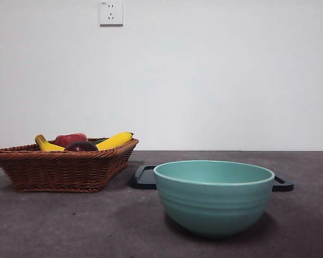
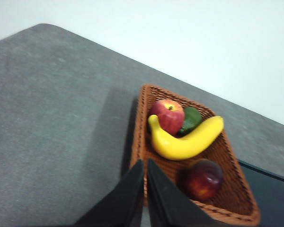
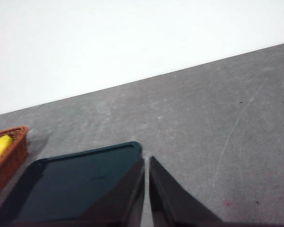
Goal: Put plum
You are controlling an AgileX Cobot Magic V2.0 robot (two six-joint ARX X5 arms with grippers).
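Note:
The plum (image 2: 202,179), dark maroon and glossy, lies in the brown wicker basket (image 2: 141,127) next to a yellow banana (image 2: 184,141); in the front view the plum (image 1: 81,146) peeks over the basket (image 1: 64,169) rim at the left. My left gripper (image 2: 145,163) hangs shut short of the basket, apart from the fruit. Over the table, my right gripper (image 3: 146,161) is shut beside the dark tray (image 3: 71,184), holding nothing. Neither arm shows in the front view.
A teal bowl (image 1: 213,196) stands front and centre, with the dark tray (image 1: 144,177) behind it. The basket also holds a red apple (image 2: 168,115) and a green fruit (image 2: 192,118). A wall closes the table's back.

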